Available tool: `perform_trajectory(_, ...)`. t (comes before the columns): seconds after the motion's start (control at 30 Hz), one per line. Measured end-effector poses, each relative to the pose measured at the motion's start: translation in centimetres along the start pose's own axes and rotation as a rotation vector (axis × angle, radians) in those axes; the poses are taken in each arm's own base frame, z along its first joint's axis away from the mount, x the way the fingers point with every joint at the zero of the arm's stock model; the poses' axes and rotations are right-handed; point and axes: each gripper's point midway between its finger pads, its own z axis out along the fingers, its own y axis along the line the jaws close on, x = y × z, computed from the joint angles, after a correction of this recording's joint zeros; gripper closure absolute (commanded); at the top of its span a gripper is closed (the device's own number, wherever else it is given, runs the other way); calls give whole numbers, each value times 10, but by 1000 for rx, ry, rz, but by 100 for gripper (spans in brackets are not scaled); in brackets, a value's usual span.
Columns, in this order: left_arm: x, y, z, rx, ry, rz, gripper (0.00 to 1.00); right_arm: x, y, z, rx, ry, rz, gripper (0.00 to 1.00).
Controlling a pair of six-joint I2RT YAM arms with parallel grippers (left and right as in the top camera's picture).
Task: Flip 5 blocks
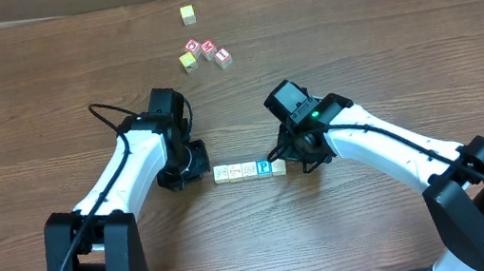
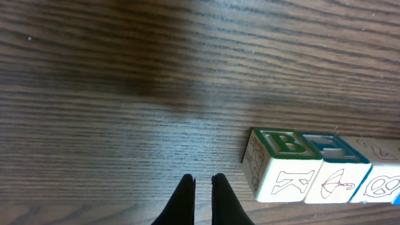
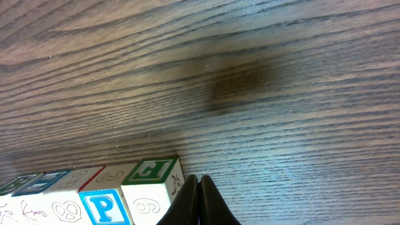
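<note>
1. Worktop [image 1: 352,32]: wood-grain surface. It carries the row of blocks [image 1: 249,169] near the front centre. A loose group of other cubes [image 1: 206,52] lies well apart at the far side.

2. Row of blocks: five cubes touching side to side. The long axis runs left to right, straight across the gap between the two arms. No block is lifted; all five sit flat on the worktop.

3. Left gripper [image 2: 201,181]: fingers together, holding nothing. The row lies to its right. The left end block [image 2: 281,165] is near but clearly apart, with bare worktop between.

4. Right gripper [image 3: 199,180]: fingers together, holding nothing. The row lies to its left. The right end block [image 3: 153,187] stands just beside the fingertips; whether they touch it cannot be told from the wrist view.

5. P block [image 3: 103,206]: blue letter on top, second from the right end.

Assessment: each gripper faces one end of the row, in line with its long axis. The right gripper is the nearer to its end block, so a tipping push is most readily started from that end. With both grippers closed, a flip would be by nudging, not grasping.
</note>
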Motion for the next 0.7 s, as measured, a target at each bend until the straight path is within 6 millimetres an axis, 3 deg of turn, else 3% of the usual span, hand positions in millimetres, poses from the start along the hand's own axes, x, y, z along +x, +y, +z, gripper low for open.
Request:
perform_trajectory(0.27,-1,-12,2,7,-16,41,96,3,-4,6,5,3,15,96)
perform_trajectory(0.47,-1,-13,2,7,-17,41,96,11,-13,17,23,21,28,96)
perform_trajectory(0.7,3,-11,5,5,-10,40,96,9,-11,19,10,13,31,96)
